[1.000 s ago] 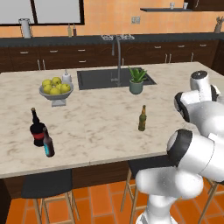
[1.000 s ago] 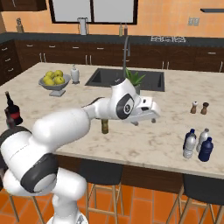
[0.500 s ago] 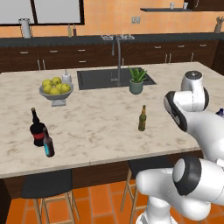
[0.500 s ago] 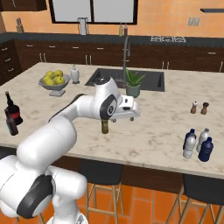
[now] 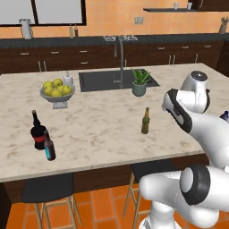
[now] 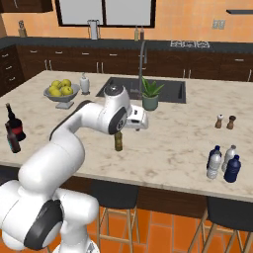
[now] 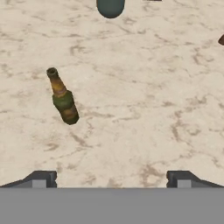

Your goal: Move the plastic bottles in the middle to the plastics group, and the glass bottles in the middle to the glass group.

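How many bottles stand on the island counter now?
7: wine bottle and brown bottle at the left edge, olive bottle mid-counter, two pale bottles and two blue bottles at the right.

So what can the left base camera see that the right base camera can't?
The left base view alone shows the olive bottle in full, standing clear of the arm. The right base view alone shows the salt and pepper shakers and the blue and whitish bottles grouped near the counter's front edge. Both share the fruit bowl, the potted plant, the sink, and the wine bottle beside the brown bottle.
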